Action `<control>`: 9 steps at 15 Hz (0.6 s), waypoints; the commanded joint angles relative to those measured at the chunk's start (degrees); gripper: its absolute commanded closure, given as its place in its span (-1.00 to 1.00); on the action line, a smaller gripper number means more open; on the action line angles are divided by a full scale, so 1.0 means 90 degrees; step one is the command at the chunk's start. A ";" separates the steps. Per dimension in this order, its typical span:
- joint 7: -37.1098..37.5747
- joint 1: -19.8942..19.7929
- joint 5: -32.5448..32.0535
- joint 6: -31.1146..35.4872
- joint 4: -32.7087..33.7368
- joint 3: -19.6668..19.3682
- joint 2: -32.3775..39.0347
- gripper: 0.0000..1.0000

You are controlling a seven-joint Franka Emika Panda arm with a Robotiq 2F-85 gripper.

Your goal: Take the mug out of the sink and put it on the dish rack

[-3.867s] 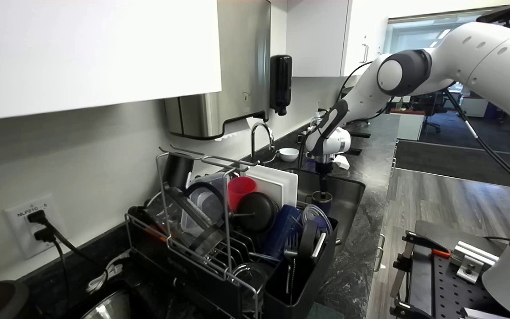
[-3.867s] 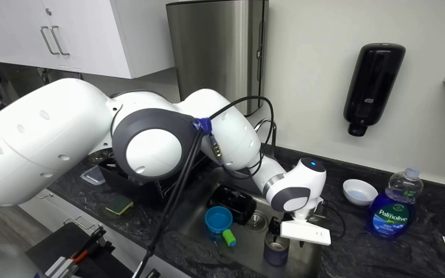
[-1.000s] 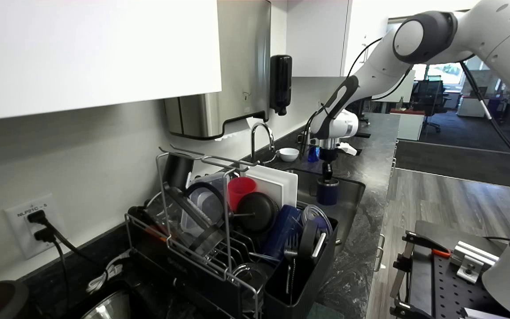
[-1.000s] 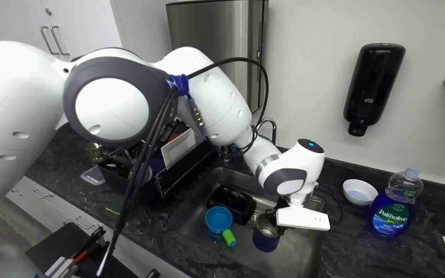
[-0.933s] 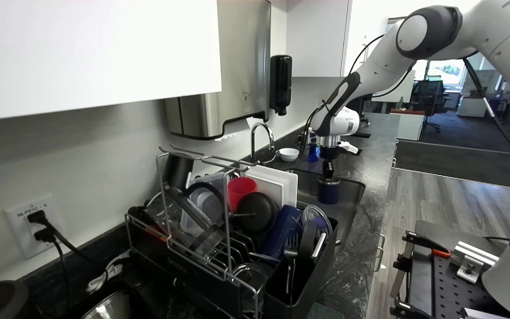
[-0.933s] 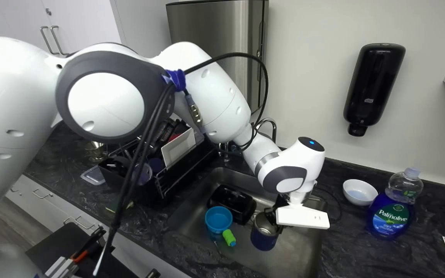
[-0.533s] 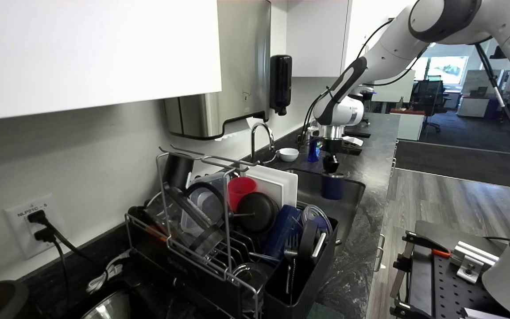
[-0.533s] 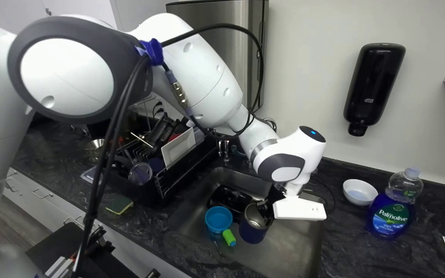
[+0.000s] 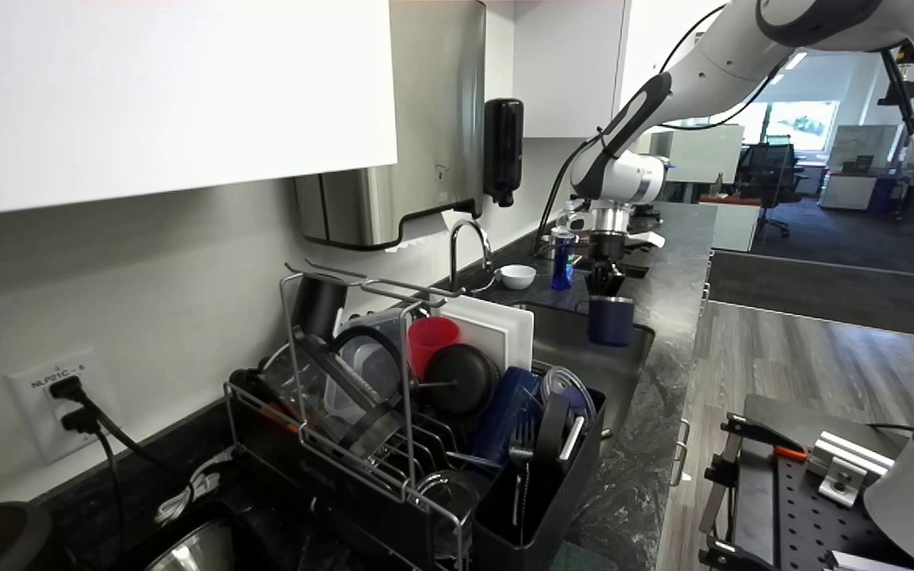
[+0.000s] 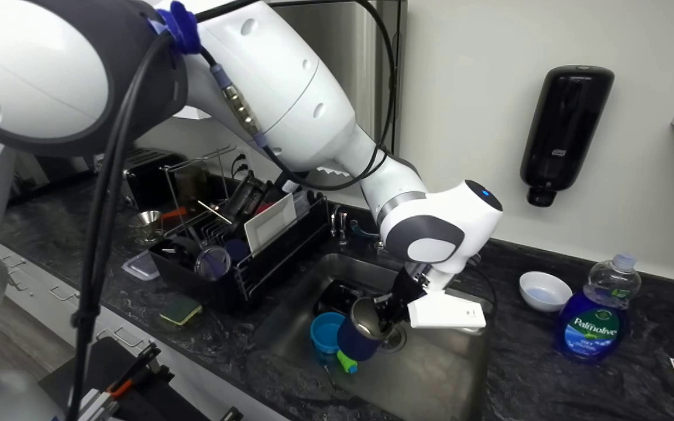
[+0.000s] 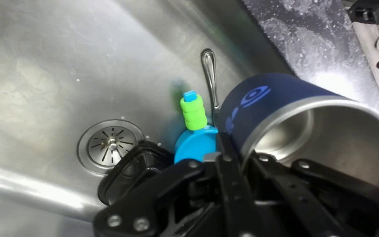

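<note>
The dark navy mug point(image 9: 610, 322) hangs above the sink floor, a little tilted, in both exterior views. My gripper point(image 11: 243, 154) is shut on its wall at the rim: one finger is inside the mug point(image 11: 271, 95), the other outside. The inside fingertip is partly hidden by the rim. In an exterior view the mug point(image 10: 358, 337) overlaps the blue cup below it. Beside the steel sink point(image 10: 425, 377) stands the black dish rack point(image 9: 346, 498), apart from the mug and loaded with dishes.
The rack holds a red cup point(image 9: 432, 342), a white plate point(image 9: 498, 327) and a blue item point(image 9: 502, 416). In the sink lie a blue cup point(image 11: 194, 144), a green handle point(image 11: 194, 113), cutlery point(image 11: 210, 74) and a black container point(image 11: 137, 168). A faucet point(image 9: 474, 238) rises behind.
The mug has risen from the sink floor, carried by my gripper. In an exterior view it has shifted left toward the rack's side and tilted.
</note>
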 commanded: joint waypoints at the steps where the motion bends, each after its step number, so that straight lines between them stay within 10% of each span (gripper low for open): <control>1: -0.0045 0.0157 0.0195 0.0003 -0.0281 -0.0252 -0.0246 0.97; 9: 0.0089 0.0258 0.0128 0.0026 -0.0096 -0.0377 -0.0052 0.87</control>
